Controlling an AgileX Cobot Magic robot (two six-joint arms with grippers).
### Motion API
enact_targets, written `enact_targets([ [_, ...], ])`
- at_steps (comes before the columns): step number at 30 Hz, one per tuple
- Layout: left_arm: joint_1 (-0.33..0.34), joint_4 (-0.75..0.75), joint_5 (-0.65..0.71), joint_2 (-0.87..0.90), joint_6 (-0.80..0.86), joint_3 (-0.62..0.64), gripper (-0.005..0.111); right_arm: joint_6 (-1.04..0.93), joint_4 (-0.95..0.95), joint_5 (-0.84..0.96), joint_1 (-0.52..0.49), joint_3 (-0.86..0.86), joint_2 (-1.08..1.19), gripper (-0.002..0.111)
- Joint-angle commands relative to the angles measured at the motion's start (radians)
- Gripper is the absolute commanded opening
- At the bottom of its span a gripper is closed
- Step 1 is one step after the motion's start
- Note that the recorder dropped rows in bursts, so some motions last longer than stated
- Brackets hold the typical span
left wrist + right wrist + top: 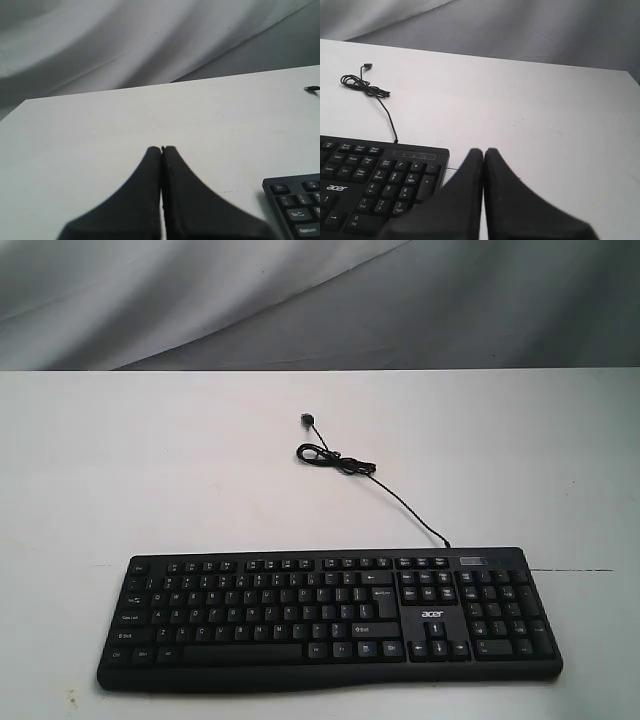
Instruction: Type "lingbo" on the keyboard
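Item, 1 pc: wide black plastic full-size keyboard (330, 615) w/ number pad, white legends and small white "acer" logo (432, 614). It lies flat on the white tabletop (150, 470), near its front edge in the exterior view, letter rows toward the left and num pad toward the right. Thin black cable (395, 495), 1 pc, leaves the back edge and runs away from the board to a loose coil, ending in 1 small black plug (308, 419) that lies free on the table. Grey draped cloth backdrop (300, 300), 1 pc. Grippers, 2 pcs, neither in the exterior view. Left gripper (161, 149): black fingers pressed together, nothing between them, over bare table off the Esc/Tab/Caps Lock end of the board. Right gripper (483, 151): fingers likewise pressed together and empty, by the far corner of the num pad end; I can't tell its height above the surface. Step in hand, my est.: start position, approach to 1st letter not begun, so 0 of 6 letters done as far as I can judge. Next move, as I see it: "l" sits on the home row, right part of the letter block, so I'd bring the right arm inward across the num pad and arrow cluster, line its closed tip up over that 1 key, and press straight down w/o catching a neighbouring key.
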Motion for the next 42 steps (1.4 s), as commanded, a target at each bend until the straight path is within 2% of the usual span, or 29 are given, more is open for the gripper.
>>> enact_targets([
  [1,-0.007,-0.002,-0.01,-0.004,-0.004,0.005,0.0,0.002,-0.006,-0.009,-0.008,0.004,-0.006,0.0],
  [23,-0.007,-0.002,-0.01,-0.004,-0.004,0.005,0.0,0.002,0.018,0.021,-0.006,-0.02,-0.006,0.0],
  [27,-0.007,-0.002,-0.01,-0.004,-0.004,0.005,0.0,0.002,0.026,0.068,-0.006,-0.243,-0.005,0.0],
  [35,-0.007,-0.002,-0.01,-0.004,-0.004,0.005,0.0,0.002,0.0,0.076,-0.006,-0.659,0.387,0.0],
  [39,-0.007,-0.002,-0.01,-0.004,-0.004,0.005,0.0,0.013,0.012,0.064,-0.004,-0.774,0.584,0.0],
  [42,-0.007,-0.002,-0.01,-0.004,-0.004,0.005,0.0,0.185,0.031,0.093,0.071,-0.779,0.679,0.0],
])
